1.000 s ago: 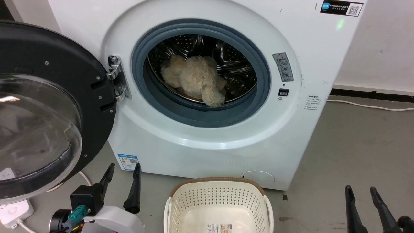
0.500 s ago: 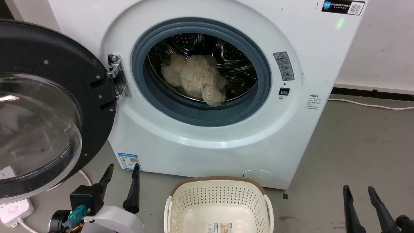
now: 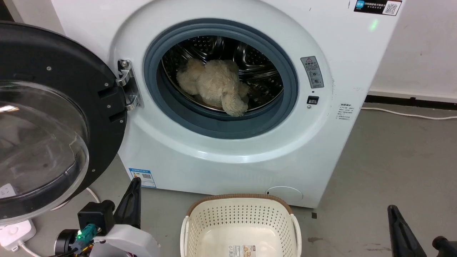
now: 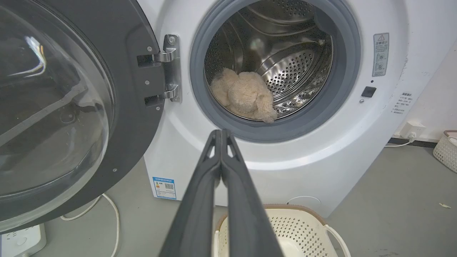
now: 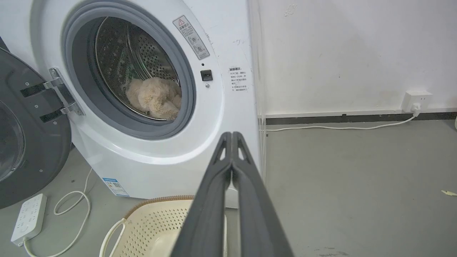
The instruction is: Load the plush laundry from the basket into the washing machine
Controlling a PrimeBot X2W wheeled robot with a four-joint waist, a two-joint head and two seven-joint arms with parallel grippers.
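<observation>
On the grey floor (image 3: 392,160) stands the washing machine (image 3: 228,171), door (image 3: 53,89) open, with the plush laundry (image 3: 214,85) lying in its drum (image 3: 257,60), likely light, soft and squashy, best pinched by the near limb, while left hand (image 4: 221,132) and right hand (image 5: 232,134) hang empty, both closed tight.

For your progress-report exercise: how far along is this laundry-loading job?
Done: the plush stuffed animal lies in the drum of the washing machine, one limb at its front lip; the basket shows a bare bottom. In hand: nothing; the left end effector and right end effector are shut, empty. Left: perhaps nudging that limb inward; the door stands open.
</observation>
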